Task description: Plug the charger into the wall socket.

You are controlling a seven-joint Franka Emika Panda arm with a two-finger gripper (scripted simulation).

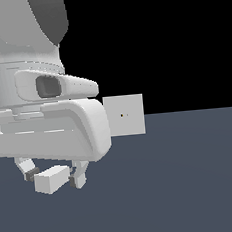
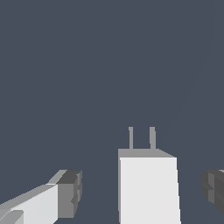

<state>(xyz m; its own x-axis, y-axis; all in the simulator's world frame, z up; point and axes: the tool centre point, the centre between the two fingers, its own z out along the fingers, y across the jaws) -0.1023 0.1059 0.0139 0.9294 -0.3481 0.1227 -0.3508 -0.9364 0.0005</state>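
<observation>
The charger (image 1: pixel 51 179) is a small off-white block lying on the dark floor. In the wrist view the charger (image 2: pixel 148 188) shows two thin grey prongs on its far end. My gripper (image 1: pixel 53 177) is lowered around it and open. In the wrist view my gripper (image 2: pixel 142 192) has one finger on each side of the block, with a gap on both sides. The wall socket (image 1: pixel 124 115) is a flat upright light-grey plate with tiny dots at its centre. It stands farther back, to the exterior view's right of the arm, and is out of the wrist view.
The dark grey floor (image 1: pixel 183 181) stretches around the charger and out to the socket. The arm's large white body (image 1: pixel 43 109) fills the exterior view's left and hides what is behind it.
</observation>
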